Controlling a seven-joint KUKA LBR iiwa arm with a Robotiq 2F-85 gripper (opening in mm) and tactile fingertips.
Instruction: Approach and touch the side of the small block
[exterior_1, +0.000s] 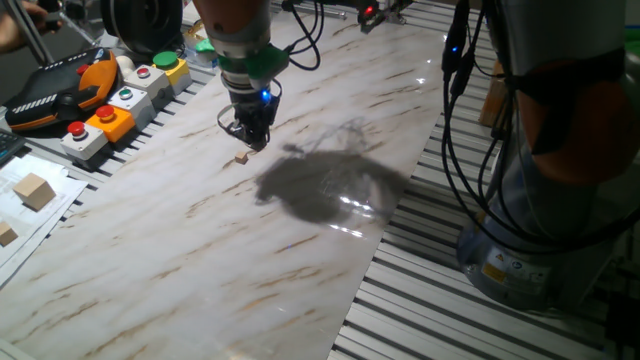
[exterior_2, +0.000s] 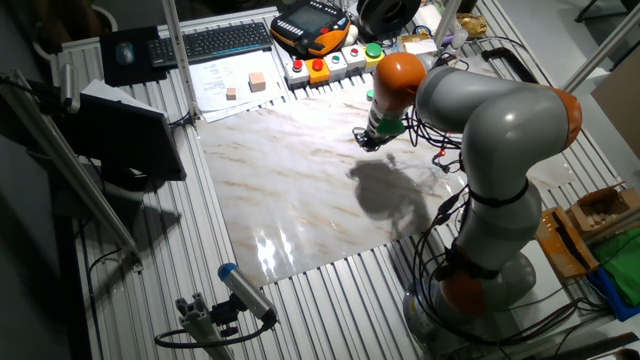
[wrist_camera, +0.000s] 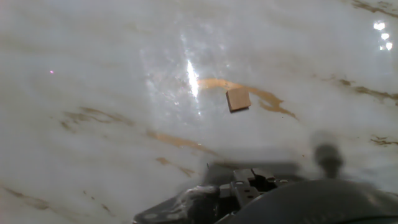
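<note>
The small block (exterior_1: 241, 157) is a tiny tan wooden cube lying on the marble tabletop (exterior_1: 200, 260). In the hand view it (wrist_camera: 238, 99) lies a little right of centre beside a brown vein. My gripper (exterior_1: 252, 140) hangs just above the table, slightly behind and to the right of the block, and is not touching it. Its fingers look pressed together and hold nothing. In the other fixed view the gripper (exterior_2: 366, 140) is near the table's far edge, and the block is too small to make out there.
A larger tan cube (exterior_1: 35, 190) and another small piece (exterior_1: 5, 235) lie on papers at the left. Button boxes (exterior_1: 110, 120) and an orange teach pendant (exterior_1: 60, 85) line the far left edge. Cables and the robot base (exterior_1: 540, 200) stand at the right.
</note>
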